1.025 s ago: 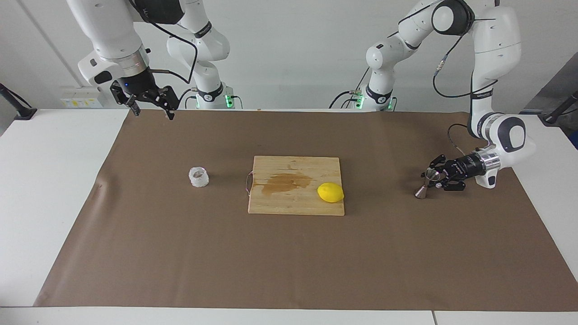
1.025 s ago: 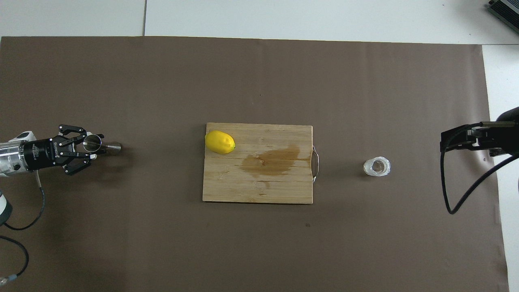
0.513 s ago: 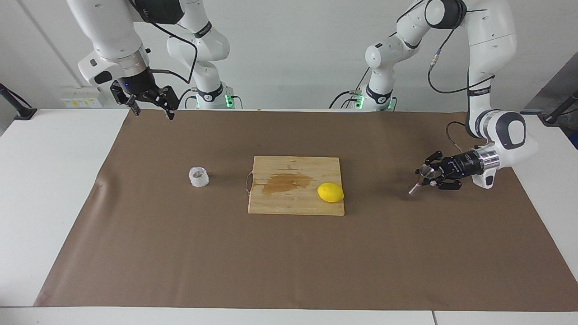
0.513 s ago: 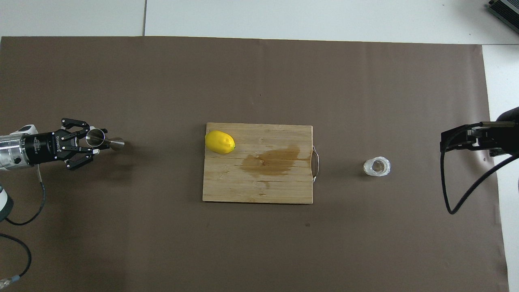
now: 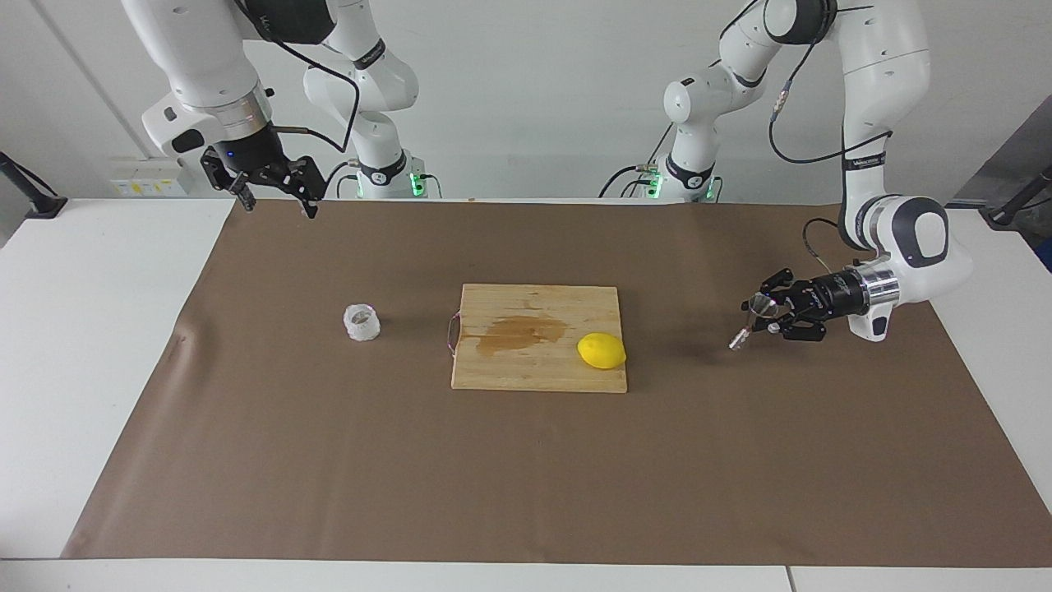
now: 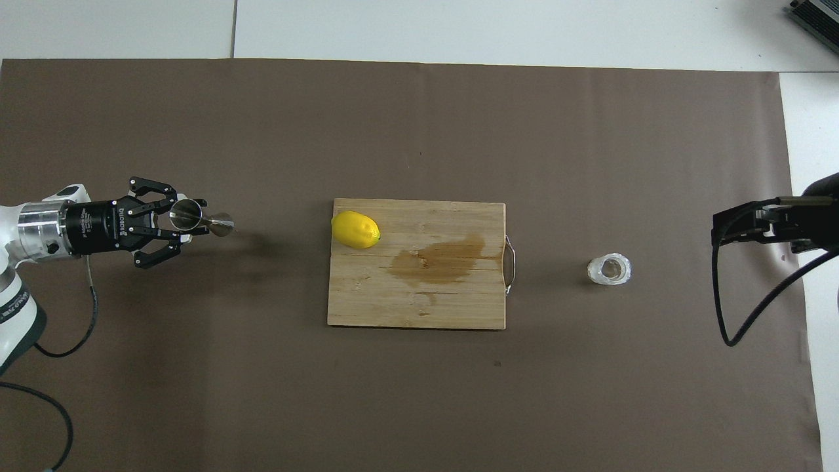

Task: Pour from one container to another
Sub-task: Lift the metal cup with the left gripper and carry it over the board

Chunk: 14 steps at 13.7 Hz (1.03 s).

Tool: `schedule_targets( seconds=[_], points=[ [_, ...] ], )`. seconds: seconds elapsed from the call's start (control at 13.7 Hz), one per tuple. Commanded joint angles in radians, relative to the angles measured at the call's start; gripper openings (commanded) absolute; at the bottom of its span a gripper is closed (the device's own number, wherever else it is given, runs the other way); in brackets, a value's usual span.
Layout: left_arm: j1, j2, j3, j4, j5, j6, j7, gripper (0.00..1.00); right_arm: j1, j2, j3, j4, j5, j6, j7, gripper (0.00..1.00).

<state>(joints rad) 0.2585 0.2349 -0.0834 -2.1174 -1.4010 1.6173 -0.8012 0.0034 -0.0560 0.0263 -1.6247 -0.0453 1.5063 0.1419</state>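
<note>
Jigger (image 5: 752,320) lifted, tilted, in left gripper (image 5: 768,316) fingers.
Right gripper (image 5: 275,196) waits, fingers wide; cup (image 5: 362,322) at board's (image 5: 538,337) 3 o'clock.

The paper mat (image 5: 329,460) covering the table (image 5: 82,329) is plain dull brown, the table around it white. The cutting board (image 5: 526,370) is pale tan wood with fine grain lines and a darker brown stain at its middle. The lemon (image 5: 602,351) on it is bright yellow. The cup (image 5: 362,322) is whitish and translucent with a frosted, bumpy wall. The jigger (image 5: 749,321) is shiny silver steel. The left gripper (image 5: 760,316) and the right gripper (image 5: 275,197) are black, their arms white with dark joints and silver wrist rings, and green lights glow at both arm bases
</note>
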Motion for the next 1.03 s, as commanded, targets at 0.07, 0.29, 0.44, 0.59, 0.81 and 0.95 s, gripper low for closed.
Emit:
schedule_targets(
  seconds=[0.07,0.29,0.44,0.59,0.81,0.95],
  points=[
    [-0.146,-0.167,0.016,-0.163,-0.148,0.152,-0.013,0.00,-0.013,-0.015,0.006,-0.014,0.004,-0.008,-0.004,1.00],
    [-0.280,-0.230,0.016,-0.226,-0.286,0.290,-0.013,0.00,-0.013,-0.015,0.006,-0.014,0.004,-0.008,-0.004,1.00],
    [-0.376,-0.253,0.014,-0.240,-0.361,0.387,-0.013,0.00,-0.013,-0.015,0.006,-0.014,0.004,-0.008,-0.004,1.00],
    [-0.465,-0.270,0.014,-0.245,-0.455,0.484,-0.013,0.00,-0.013,-0.015,0.006,-0.014,0.004,-0.008,-0.004,1.00],
    [-0.611,-0.267,0.016,-0.242,-0.639,0.633,0.006,0.00,-0.013,-0.015,0.006,-0.014,0.004,-0.006,-0.004,1.00],
    [-0.674,-0.253,0.014,-0.240,-0.771,0.694,0.074,0.00,-0.013,-0.015,0.006,-0.014,0.004,-0.008,-0.004,1.00]
  ],
)
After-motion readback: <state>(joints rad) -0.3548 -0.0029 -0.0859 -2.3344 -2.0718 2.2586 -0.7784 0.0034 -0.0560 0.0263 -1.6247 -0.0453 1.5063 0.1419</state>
